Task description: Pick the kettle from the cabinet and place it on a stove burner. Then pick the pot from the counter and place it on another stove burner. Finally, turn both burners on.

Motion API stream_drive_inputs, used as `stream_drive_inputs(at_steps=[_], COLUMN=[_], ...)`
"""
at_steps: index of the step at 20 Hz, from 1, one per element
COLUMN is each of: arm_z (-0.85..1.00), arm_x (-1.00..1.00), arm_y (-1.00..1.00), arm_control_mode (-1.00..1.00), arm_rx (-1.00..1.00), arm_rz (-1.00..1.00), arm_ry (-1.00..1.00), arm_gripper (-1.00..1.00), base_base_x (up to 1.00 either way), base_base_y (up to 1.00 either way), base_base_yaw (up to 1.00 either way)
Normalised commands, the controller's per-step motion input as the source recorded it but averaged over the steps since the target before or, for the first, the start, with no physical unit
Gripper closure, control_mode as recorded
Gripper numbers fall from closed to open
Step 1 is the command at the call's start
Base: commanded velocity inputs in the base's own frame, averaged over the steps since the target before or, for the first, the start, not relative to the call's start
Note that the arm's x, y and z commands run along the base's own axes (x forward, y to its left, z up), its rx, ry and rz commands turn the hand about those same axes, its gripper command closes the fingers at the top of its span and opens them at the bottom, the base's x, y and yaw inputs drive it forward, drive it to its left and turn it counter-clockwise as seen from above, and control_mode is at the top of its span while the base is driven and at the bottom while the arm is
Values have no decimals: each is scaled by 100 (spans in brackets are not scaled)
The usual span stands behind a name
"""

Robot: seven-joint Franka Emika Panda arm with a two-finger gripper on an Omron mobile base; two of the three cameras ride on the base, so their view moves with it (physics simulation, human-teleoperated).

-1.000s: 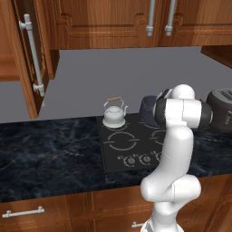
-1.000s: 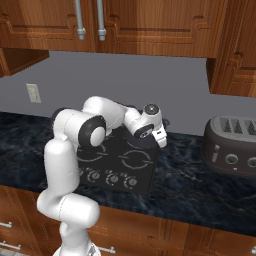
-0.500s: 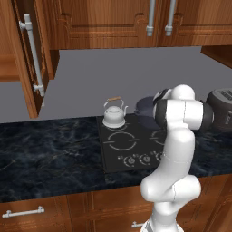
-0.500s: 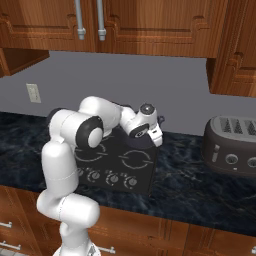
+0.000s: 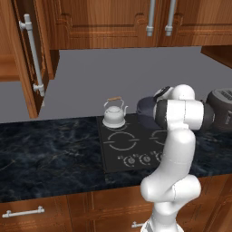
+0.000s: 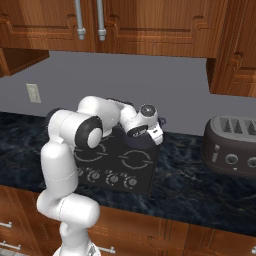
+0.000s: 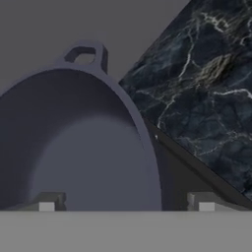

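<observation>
Gaping round dark-grey pot (image 7: 74,147) beside veined black marble counter (image 7: 206,88).

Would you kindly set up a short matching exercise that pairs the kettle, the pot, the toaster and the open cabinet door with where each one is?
Things:
1. kettle
2. pot
3. toaster
4. cabinet door

Places:
A. on the counter, right of the cooktop
B. swung open at upper left
C. on the back left burner
D. right at the gripper, at the cooktop's back right

Pairs: 1-C, 2-D, 3-A, 4-B

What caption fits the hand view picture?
Open gripper straddling the dark grey pot rim beside the black marble counter.
</observation>
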Motion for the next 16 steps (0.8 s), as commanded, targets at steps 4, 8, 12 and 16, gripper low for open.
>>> stream_drive_inputs(at_steps=[4,8,12,16], arm_z=[7,27,53,67], arm_x=[-27,-52,-37,-28], arm_y=[0,0,10,14], arm_control_mode=[-100,-100,-100,-100], arm_rx=[0,-9,-15,-19], arm_rz=[4,4,4,4], arm_ry=[-9,-3,0,0], arm_gripper=[-100,-100,-100,-100], base_base_x=[0,0,0,0], base_base_y=[0,0,0,0], base_base_yaw=[0,0,0,0])
